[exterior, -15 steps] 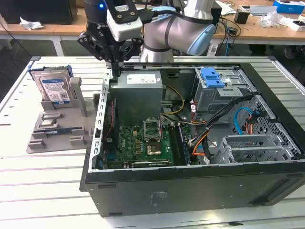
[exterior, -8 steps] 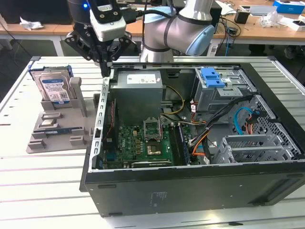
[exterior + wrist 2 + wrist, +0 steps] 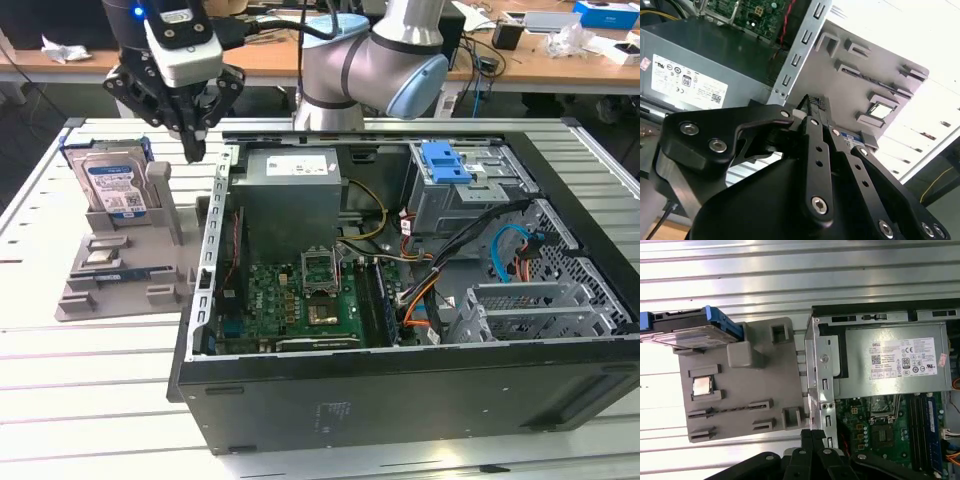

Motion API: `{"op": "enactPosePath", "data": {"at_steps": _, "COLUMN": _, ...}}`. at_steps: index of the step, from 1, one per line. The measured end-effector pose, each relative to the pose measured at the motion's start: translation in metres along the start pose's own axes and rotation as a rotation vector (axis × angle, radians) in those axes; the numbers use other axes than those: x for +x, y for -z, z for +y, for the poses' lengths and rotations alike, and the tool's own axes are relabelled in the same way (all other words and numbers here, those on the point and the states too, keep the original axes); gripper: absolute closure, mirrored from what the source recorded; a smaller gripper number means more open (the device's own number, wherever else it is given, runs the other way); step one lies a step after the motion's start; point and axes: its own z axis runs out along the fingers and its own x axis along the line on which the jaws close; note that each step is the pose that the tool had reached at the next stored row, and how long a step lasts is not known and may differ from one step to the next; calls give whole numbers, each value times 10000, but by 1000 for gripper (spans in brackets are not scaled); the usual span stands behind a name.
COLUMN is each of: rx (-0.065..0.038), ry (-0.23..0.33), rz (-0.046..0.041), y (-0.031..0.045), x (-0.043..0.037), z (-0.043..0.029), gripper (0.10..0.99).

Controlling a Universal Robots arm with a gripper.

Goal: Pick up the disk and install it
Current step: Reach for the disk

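Observation:
The disk [image 3: 114, 186] stands upright in a slot at the back of a grey holder [image 3: 110, 275] on the exterior view's left; it is silver-grey with a blue-and-white label and blue side rails. In the first wrist view the disk [image 3: 690, 332] is seen edge-on above the holder [image 3: 760, 390]. My gripper [image 3: 192, 150] hangs above the holder, between the disk and the computer case's side wall, fingers pointing down. The black fingertips are pressed together with nothing between them in both wrist views [image 3: 812, 106] [image 3: 812, 436]. The gripper is apart from the disk.
An open computer case [image 3: 215, 260] lies beside the holder, with a grey power supply [image 3: 290, 185], a motherboard [image 3: 300, 300] and a metal drive cage topped by a blue bracket [image 3: 445, 162]. Cables [image 3: 500, 260] cross the case. Both rest on a slatted metal table [image 3: 100, 400].

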Motion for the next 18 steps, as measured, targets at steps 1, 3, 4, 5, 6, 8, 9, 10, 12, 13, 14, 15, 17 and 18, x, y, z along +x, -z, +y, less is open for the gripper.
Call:
{"op": "enactPosePath", "data": {"at_steps": 1, "rx": -1, "ry": 1, "rz": 0, "y": 1, "x": 47, "z": -4, "gripper": 980}}
{"op": "enactPosePath", "data": {"at_steps": 3, "rx": -1, "ry": -2, "rz": 0, "y": 2, "x": 121, "z": -9, "gripper": 980}}
{"op": "enactPosePath", "data": {"at_steps": 4, "rx": -1, "ry": -2, "rz": -1, "y": 3, "x": 144, "z": -9, "gripper": 980}}
{"op": "enactPosePath", "data": {"at_steps": 5, "rx": 0, "ry": 0, "rz": -1, "y": 4, "x": 180, "z": -8, "gripper": 980}}
{"op": "enactPosePath", "data": {"at_steps": 6, "rx": 0, "ry": 1, "rz": -1, "y": 4, "x": 203, "z": -2, "gripper": 980}}
{"op": "enactPosePath", "data": {"at_steps": 8, "rx": 4, "ry": -1, "rz": 0, "y": 4, "x": 272, "z": 40, "gripper": 980}}
{"op": "enactPosePath", "data": {"at_steps": 9, "rx": 4, "ry": -1, "rz": -1, "y": 3, "x": 293, "z": 56, "gripper": 980}}
{"op": "enactPosePath", "data": {"at_steps": 10, "rx": 5, "ry": 1, "rz": 0, "y": 3, "x": 325, "z": 82, "gripper": 980}}
{"op": "enactPosePath", "data": {"at_steps": 12, "rx": 4, "ry": -1, "rz": -1, "y": 1, "x": 377, "z": 119, "gripper": 980}}
{"op": "enactPosePath", "data": {"at_steps": 13, "rx": 6, "ry": -1, "rz": 1, "y": 0, "x": 419, "z": 141, "gripper": 980}}
{"op": "enactPosePath", "data": {"at_steps": 14, "rx": 5, "ry": 1, "rz": 1, "y": -2, "x": 450, "z": 155, "gripper": 980}}
{"op": "enactPosePath", "data": {"at_steps": 15, "rx": 4, "ry": -2, "rz": -1, "y": -9, "x": 498, "z": 174, "gripper": 980}}
{"op": "enactPosePath", "data": {"at_steps": 17, "rx": 3, "ry": -1, "rz": -2, "y": -16, "x": 549, "z": 193, "gripper": 980}}
{"op": "enactPosePath", "data": {"at_steps": 18, "rx": 4, "ry": 1, "rz": -1, "y": -20, "x": 587, "z": 211, "gripper": 980}}
